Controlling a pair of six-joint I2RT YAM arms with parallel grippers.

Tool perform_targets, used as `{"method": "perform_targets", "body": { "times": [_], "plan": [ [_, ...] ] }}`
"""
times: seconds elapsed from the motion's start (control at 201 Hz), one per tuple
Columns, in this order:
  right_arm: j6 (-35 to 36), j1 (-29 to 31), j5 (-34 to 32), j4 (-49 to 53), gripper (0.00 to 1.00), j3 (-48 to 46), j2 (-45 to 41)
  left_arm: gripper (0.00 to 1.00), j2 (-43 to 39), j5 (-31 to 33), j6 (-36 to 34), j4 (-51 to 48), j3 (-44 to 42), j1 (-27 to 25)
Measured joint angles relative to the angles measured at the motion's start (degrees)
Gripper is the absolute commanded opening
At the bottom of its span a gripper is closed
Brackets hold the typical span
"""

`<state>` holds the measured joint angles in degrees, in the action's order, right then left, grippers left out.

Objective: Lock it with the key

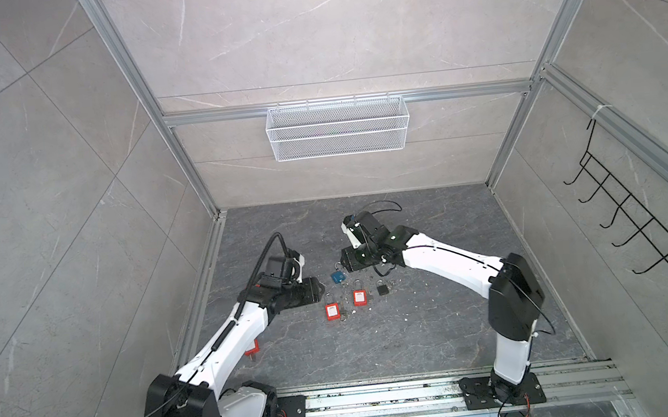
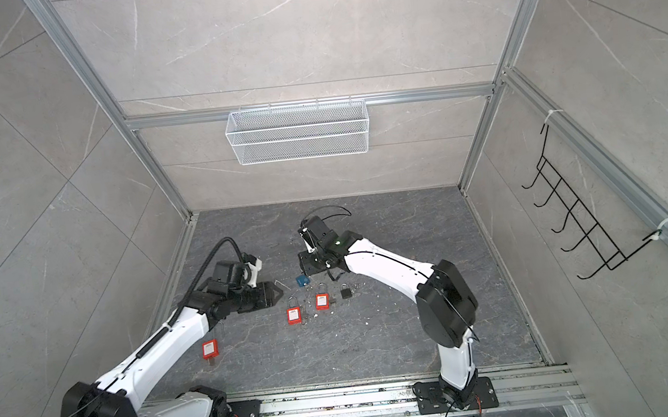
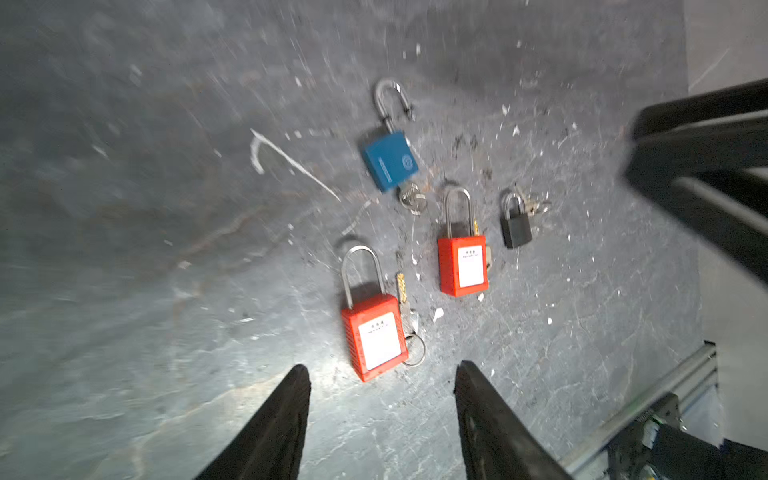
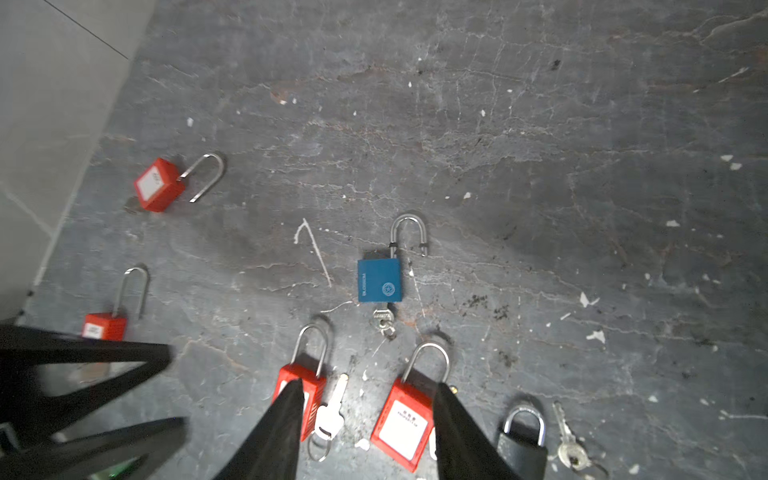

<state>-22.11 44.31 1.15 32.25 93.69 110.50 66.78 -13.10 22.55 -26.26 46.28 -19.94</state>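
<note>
The left tool (image 3: 382, 368) hangs above the surface (image 1: 419, 335) with its two fingers spread and nothing between them. The right tool (image 4: 370, 382) is spread too and holds nothing; in the right wrist view its fingers stand in front of two red locks (image 4: 401, 424). The blue lock (image 4: 380, 280) lies flat on the surface between the two tools, and neither tool touches it. Its shackle is lifted, with one leg free of the body. A key (image 4: 383, 320) sticks out of its bottom end. Near the red locks lies a small black lock (image 1: 382, 289) with its shackle closed. Each red lock has a key at its side.
</note>
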Motion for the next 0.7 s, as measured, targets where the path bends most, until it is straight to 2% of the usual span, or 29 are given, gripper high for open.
{"method": "perform_targets", "body": {
  "times": [0.279,0.563,0.697],
  "plan": [
    [1.4,0.6,-3.4,7.7,0.54,14.5,14.9,0.59,-4.3,5.1,-6.2,-6.1,2.4,2.5],
    [2.5,1.4,-3.3,14.6,0.56,27.1,25.1,0.59,-4.8,6.2,-7.9,-7.6,1.0,2.6],
    [2.6,1.6,-3.1,17.3,0.58,29.9,28.0,0.59,-5.3,6.8,-8.1,-8.0,0.3,2.6]
  ]
}}
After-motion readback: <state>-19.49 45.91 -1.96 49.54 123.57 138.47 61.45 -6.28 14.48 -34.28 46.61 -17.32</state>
